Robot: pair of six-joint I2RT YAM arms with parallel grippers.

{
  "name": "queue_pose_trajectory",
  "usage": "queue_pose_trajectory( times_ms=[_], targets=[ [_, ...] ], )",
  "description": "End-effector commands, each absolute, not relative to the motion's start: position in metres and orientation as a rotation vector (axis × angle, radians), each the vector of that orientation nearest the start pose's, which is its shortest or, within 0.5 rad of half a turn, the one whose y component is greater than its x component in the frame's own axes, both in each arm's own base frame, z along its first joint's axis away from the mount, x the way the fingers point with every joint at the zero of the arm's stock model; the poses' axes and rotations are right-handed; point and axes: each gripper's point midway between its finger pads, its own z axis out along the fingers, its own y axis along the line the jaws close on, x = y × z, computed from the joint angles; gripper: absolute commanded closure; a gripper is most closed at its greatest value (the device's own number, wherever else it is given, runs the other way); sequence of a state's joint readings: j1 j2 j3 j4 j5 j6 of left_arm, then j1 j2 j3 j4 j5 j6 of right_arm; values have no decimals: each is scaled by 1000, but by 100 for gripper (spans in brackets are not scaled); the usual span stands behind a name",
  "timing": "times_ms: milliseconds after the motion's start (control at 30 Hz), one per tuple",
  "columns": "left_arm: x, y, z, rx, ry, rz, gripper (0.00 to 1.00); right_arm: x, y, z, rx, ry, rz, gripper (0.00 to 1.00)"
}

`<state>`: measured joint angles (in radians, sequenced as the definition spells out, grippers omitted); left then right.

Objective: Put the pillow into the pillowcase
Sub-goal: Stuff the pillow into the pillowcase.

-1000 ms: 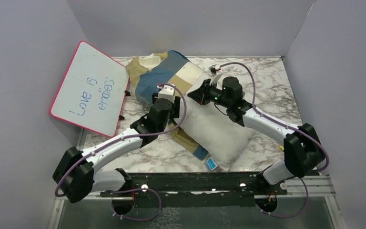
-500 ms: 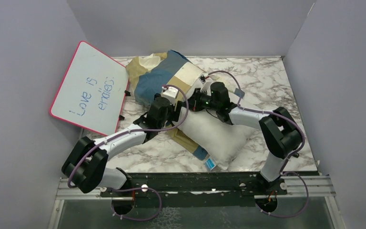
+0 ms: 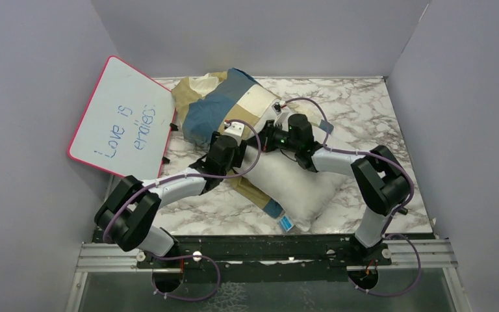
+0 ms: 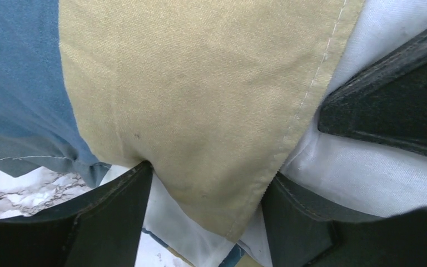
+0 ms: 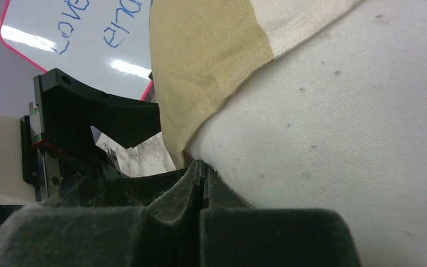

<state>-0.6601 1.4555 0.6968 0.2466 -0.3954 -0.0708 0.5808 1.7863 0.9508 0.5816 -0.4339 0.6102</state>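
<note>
Scene: Two robot arms meet over bedding on a marble-patterned table. A pink-rimmed whiteboard with blue handwriting leans at the left wall.
Pillow: The plump white fabric pillow lies diagonally mid-table. Its far end is tucked under the mouth of the case. Its near end and small blue tag are bare and point toward the arm bases.
Pillowcase: The limp pillowcase of blue, tan and cream checked blocks sits bunched at the far left, covering only the far part of the pillow.
Left gripper: The left gripper stands with its fingers wide apart, astride the tan hem, clamping nothing.
Right gripper: The right gripper has its fingers pressed fully together right where the tan hem meets the white pillow. Whether a fold of cloth is caught between them cannot be told.
Just changed: Within the last second the right arm folded its elbow in, lowered its gripper at the mouth of the case and kept its fingers closed there. The left arm lowered its gripper at the same spot. Pillow and pillowcase lie about where they did.
What it means: Both grippers are now at the opening, which reads as set-up for drawing the case down over the pillow. Most of the pillow remains uncovered, so the task looks well short of done.
</note>
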Motion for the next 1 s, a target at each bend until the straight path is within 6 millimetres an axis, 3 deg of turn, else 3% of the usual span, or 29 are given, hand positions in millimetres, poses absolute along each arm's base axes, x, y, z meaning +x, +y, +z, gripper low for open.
queue_pose_trajectory(
  times_ms=[0,133,233,333,500,633,767,967],
  targets=[
    [359,-170,99,322,2012,116,35,360,342,114,-272,2008,1151,100],
    [359,-184,116,366,1992,54,51,360,343,109,-267,2013,1160,100],
    [349,-203,127,427,1961,-42,73,362,343,109,-264,2007,1157,100],
    [337,-221,133,477,1942,-140,85,362,343,111,-263,1999,1159,100],
    [317,-240,135,528,1957,-277,86,362,343,112,-255,1992,1164,100],
    [307,-243,127,546,1991,-309,87,361,343,112,-248,1985,1174,100],
    [303,-241,117,556,2017,-308,74,359,342,112,-245,1980,1179,100],
    [309,-233,120,512,2025,-243,72,358,341,114,-245,1974,1180,100]
  ],
)
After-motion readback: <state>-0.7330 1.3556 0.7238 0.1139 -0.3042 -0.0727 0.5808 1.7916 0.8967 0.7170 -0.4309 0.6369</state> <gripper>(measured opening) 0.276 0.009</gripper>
